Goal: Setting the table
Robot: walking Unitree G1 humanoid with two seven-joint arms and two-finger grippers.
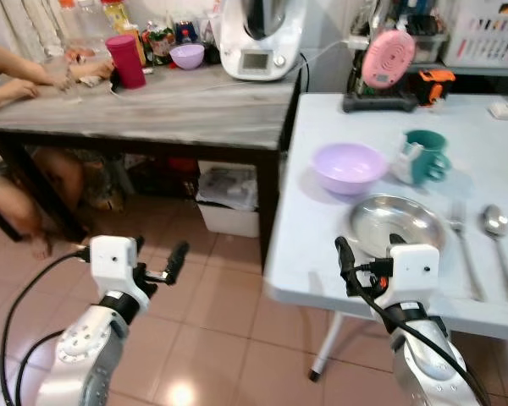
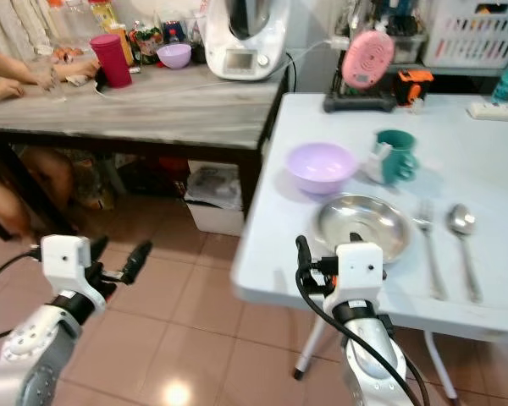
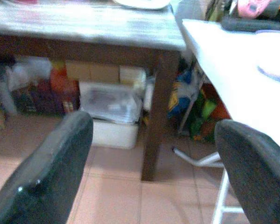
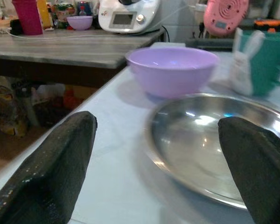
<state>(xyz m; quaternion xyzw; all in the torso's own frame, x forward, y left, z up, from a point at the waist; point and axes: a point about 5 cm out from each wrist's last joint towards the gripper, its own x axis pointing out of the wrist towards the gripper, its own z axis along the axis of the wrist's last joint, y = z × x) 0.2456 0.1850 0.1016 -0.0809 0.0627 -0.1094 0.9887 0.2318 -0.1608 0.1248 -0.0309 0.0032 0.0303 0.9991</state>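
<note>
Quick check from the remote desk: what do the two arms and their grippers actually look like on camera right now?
Both arms are rounded silver shells with black cables looping alongside. Each wrist carries a white boxy block. The left gripper and the right gripper each have two long, matte black fingers with blunt tips.

Floor of reddish-pink square tiles [image 1: 220, 313] with pale grout, showing a small glare spot near the lower edge. A grey wood-grain surface [image 1: 178, 106] on dark legs stands beside a white folding surface [image 1: 483, 161] with a white tubular leg [image 1: 326, 355]; their edges nearly meet. Beneath the grey surface sits a white storage box [image 1: 229, 207] among dim clutter. A white slotted basket [image 1: 488, 34] stands at the rear right. A seated person's arm [image 1: 21, 72] rests on the grey surface at left.
</note>
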